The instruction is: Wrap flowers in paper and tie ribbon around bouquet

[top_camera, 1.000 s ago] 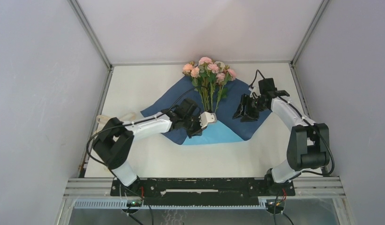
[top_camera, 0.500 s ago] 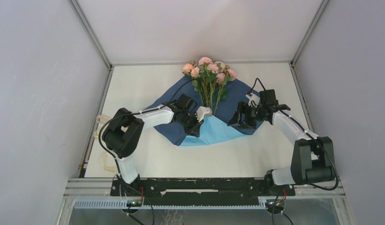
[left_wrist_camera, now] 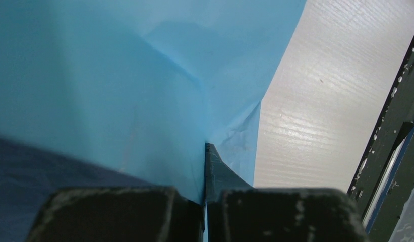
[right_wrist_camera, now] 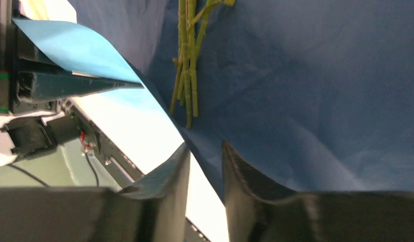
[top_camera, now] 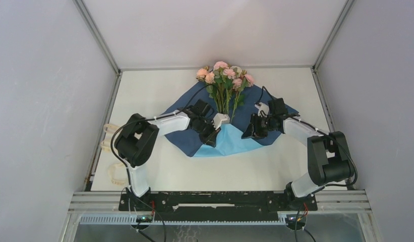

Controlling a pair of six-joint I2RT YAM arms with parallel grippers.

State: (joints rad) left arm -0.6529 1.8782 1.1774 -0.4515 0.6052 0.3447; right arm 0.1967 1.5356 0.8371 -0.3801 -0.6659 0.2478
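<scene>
The flowers (top_camera: 224, 75), pink and cream, lie on the navy paper (top_camera: 255, 107) at the back of the table, with their green stems (right_wrist_camera: 187, 65) pointing toward me. The paper's near corner is folded up and shows its light-blue face (top_camera: 230, 142). My left gripper (top_camera: 216, 126) is shut on that fold just below the stem ends; light-blue paper (left_wrist_camera: 119, 75) fills the left wrist view around the closed left gripper (left_wrist_camera: 205, 151). My right gripper (right_wrist_camera: 204, 151) stands open at the paper's right lower edge, and that edge runs between its fingers. The ribbon (top_camera: 112, 173) lies at the table's left edge.
The white table (top_camera: 159, 166) is walled by grey panels on both sides and at the back. A black rail (top_camera: 220, 200) carries the arm bases along the near edge. The ribbon's loops hang partly over the left edge.
My left gripper has stayed shut on the folded corner and sunk a little. My right gripper has moved left and nearer, down to the paper's edge, and its jaws have narrowed.
</scene>
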